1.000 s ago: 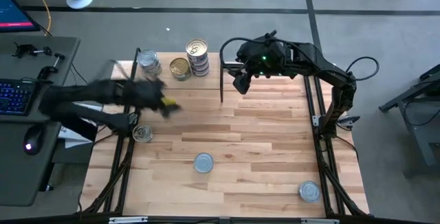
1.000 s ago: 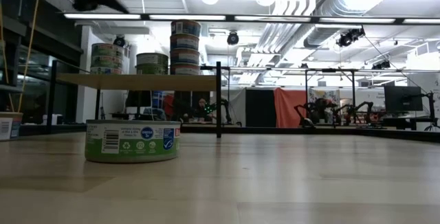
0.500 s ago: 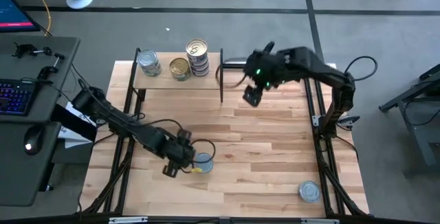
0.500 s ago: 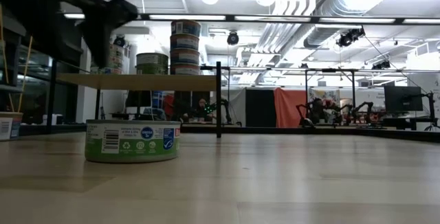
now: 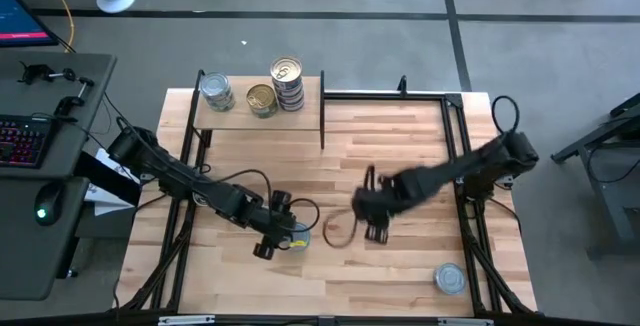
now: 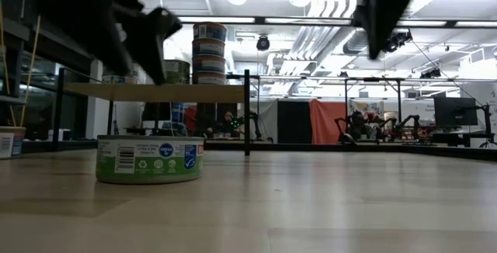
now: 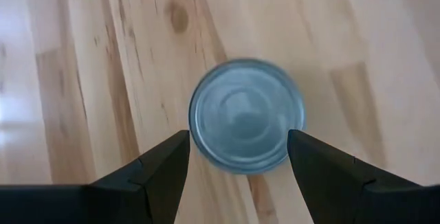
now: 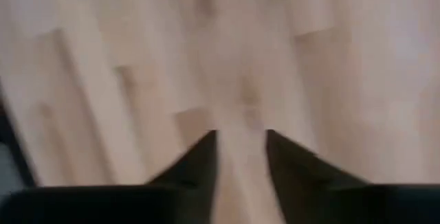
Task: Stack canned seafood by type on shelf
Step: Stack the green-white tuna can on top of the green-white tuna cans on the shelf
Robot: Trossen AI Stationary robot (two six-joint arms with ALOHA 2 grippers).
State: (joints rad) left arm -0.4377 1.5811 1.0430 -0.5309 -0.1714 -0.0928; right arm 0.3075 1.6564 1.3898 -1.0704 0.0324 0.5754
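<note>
A silver-blue-topped tin (image 5: 297, 236) with a green-white side label (image 6: 149, 160) stands on the tabletop near the middle. My left gripper (image 5: 277, 238) hangs open above it, one finger (image 7: 168, 159) on each side of the tin's top (image 7: 246, 117), clear of it in the low view (image 6: 144, 39). My right gripper (image 5: 370, 218) hangs over bare table to the tin's right, its fingers (image 8: 206, 148) a narrow gap apart and empty. The shelf (image 5: 240, 116) at the far left bears a silver-topped tin (image 5: 215, 91), a gold-topped tin (image 5: 262, 99) and a stack of tins (image 5: 287, 81).
Another silver-topped tin (image 5: 450, 279) stands at the table's near right corner. A black upright (image 5: 322, 116) marks the shelf's right end. A desk with a keyboard (image 5: 20, 141) stands beyond the table's left edge.
My left gripper has swung from beside the shelf toward the near edge and come over the middle tin. My right gripper has gone from the far edge by the shelf's right end toward the near edge, to the middle of the table. The tins have stayed put.
</note>
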